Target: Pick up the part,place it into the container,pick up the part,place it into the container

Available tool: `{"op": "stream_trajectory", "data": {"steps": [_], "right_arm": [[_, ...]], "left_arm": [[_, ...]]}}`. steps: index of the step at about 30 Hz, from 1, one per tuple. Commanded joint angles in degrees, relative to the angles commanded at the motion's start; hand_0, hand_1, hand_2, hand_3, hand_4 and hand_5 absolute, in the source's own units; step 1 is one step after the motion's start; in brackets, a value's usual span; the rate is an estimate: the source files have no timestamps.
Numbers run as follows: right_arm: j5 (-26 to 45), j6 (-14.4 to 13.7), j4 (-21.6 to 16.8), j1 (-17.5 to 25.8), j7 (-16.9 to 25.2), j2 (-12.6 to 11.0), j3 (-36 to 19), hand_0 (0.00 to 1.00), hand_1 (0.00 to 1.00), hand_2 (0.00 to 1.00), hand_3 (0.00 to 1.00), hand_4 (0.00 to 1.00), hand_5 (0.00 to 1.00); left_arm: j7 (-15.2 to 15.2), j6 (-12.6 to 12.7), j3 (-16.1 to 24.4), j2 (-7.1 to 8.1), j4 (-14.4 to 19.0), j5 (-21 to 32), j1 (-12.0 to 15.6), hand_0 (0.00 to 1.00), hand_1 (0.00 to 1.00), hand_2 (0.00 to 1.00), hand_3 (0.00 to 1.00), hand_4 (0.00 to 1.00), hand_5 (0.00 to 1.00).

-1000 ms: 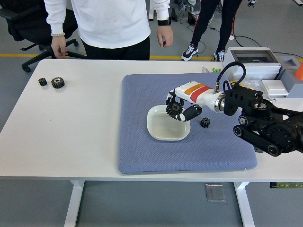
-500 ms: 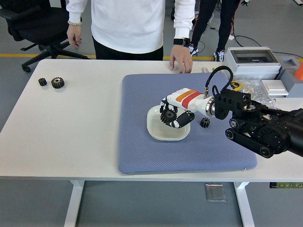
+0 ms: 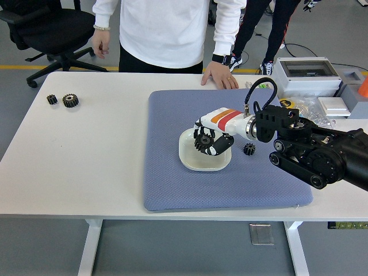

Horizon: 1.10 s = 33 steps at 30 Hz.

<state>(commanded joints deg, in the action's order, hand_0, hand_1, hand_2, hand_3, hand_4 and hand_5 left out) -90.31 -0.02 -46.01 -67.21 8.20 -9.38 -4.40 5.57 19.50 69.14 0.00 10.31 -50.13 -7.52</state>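
Fingers of the right hand (image 3: 208,138) clamp a gear (image 3: 203,140) over the container's (image 3: 202,163) far rim.

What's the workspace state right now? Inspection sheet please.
Surface: white table with a blue mat on its right half.
Job's things: white dish on the mat; large gear held over it; small gear on the mat right of the dish; two more gears at the table's far left.
Clutter: grey box and small parts at the far right.
Hands: right hand shut on the large gear; left hand not in view.
Cables: black cable looping above the right wrist.
Surroundings: person at the far side, one hand resting on the table edge; office chair far left.
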Motion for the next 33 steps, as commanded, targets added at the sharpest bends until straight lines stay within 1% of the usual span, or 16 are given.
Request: {"op": "stream_trajectory", "data": {"steps": [3, 4, 9, 10, 15, 19, 21, 22, 24, 27, 28, 33], "right_arm": [[-0.49, 1.65, 0.54, 0.02, 0.06, 0.35, -0.45, 0.356, 0.512, 0.727, 0.669, 0.728, 0.323], [-0.78, 2.18, 0.7, 0.04, 0.13, 0.51, -0.66, 0.364, 0.525, 0.748, 0.895, 0.797, 0.336], [-1.28, 2.75, 1.3, 0.23, 0.46, 1.11, -0.64, 0.364, 0.525, 0.748, 0.895, 0.797, 0.336], [-1.23, 2.78, 1.34, 0.25, 0.52, 1.14, -0.53, 0.359, 0.533, 0.761, 0.937, 0.845, 0.34], [-0.54, 2.15, 1.47, 0.17, 0.64, 0.94, 0.18, 0.359, 0.533, 0.761, 0.937, 0.845, 0.34], [1.24, 0.04, 1.61, 0.17, 0.85, 0.67, 1.48, 0.359, 0.534, 0.763, 0.943, 0.852, 0.343], [2.85, -1.92, 1.6, 0.17, 1.17, 0.43, 2.71, 0.359, 0.534, 0.763, 0.943, 0.852, 0.343], [3.63, -2.79, 1.56, 0.15, 1.25, 0.29, 3.31, 0.349, 0.527, 0.764, 0.935, 0.837, 0.339], [4.34, -3.9, 1.44, 0.1, 1.31, -0.08, 3.65, 0.349, 0.527, 0.764, 0.935, 0.837, 0.339], [2.52, -4.0, 1.06, 0.12, 1.18, -1.34, 0.89, 0.349, 0.527, 0.764, 0.935, 0.837, 0.339], [1.6, -4.0, 1.11, 0.13, 1.13, -1.76, -0.36, 0.351, 0.525, 0.755, 0.89, 0.85, 0.354], [-0.93, -3.72, 2.61, -0.18, 1.3, -3.86, -5.77, 0.351, 0.525, 0.755, 0.89, 0.85, 0.354]], "left_arm": [[-0.05, 0.03, -0.09, 0.0, 0.0, 0.13, 0.2, 0.63, 0.604, 0.665, 0.56, 0.654, 0.577], [-0.05, 0.02, -0.1, 0.0, 0.0, 0.09, 0.29, 0.63, 0.603, 0.661, 0.558, 0.651, 0.575], [0.02, -0.01, -0.28, 0.0, 0.0, -0.02, 0.5, 0.63, 0.603, 0.661, 0.558, 0.651, 0.575], [0.04, -0.04, -0.29, 0.0, 0.0, -0.08, 0.51, 0.629, 0.606, 0.66, 0.558, 0.651, 0.575], [-0.04, -0.05, -0.28, 0.0, 0.0, -0.04, 0.49, 0.629, 0.606, 0.66, 0.558, 0.651, 0.575], [-0.04, -0.06, -0.28, 0.0, 0.0, -0.1, 0.4, 0.629, 0.604, 0.658, 0.558, 0.65, 0.57], [-0.06, -0.06, -0.29, 0.0, 0.0, -0.07, 0.38, 0.629, 0.604, 0.658, 0.558, 0.65, 0.57], [-0.05, -0.06, -0.27, 0.0, 0.0, -0.1, 0.37, 0.629, 0.604, 0.657, 0.558, 0.649, 0.569], [-0.01, -0.07, -0.21, 0.0, 0.0, -0.23, 0.35, 0.629, 0.604, 0.657, 0.558, 0.649, 0.569], [-0.01, -0.1, -0.12, 0.0, 0.0, -0.31, 0.39, 0.629, 0.604, 0.657, 0.558, 0.649, 0.569], [-0.03, -0.1, -0.08, 0.01, 0.0, -0.29, 0.44, 0.628, 0.603, 0.656, 0.557, 0.649, 0.569], [0.07, -0.16, 0.25, 0.06, 0.0, -0.71, 0.57, 0.628, 0.603, 0.656, 0.557, 0.649, 0.569]]}}
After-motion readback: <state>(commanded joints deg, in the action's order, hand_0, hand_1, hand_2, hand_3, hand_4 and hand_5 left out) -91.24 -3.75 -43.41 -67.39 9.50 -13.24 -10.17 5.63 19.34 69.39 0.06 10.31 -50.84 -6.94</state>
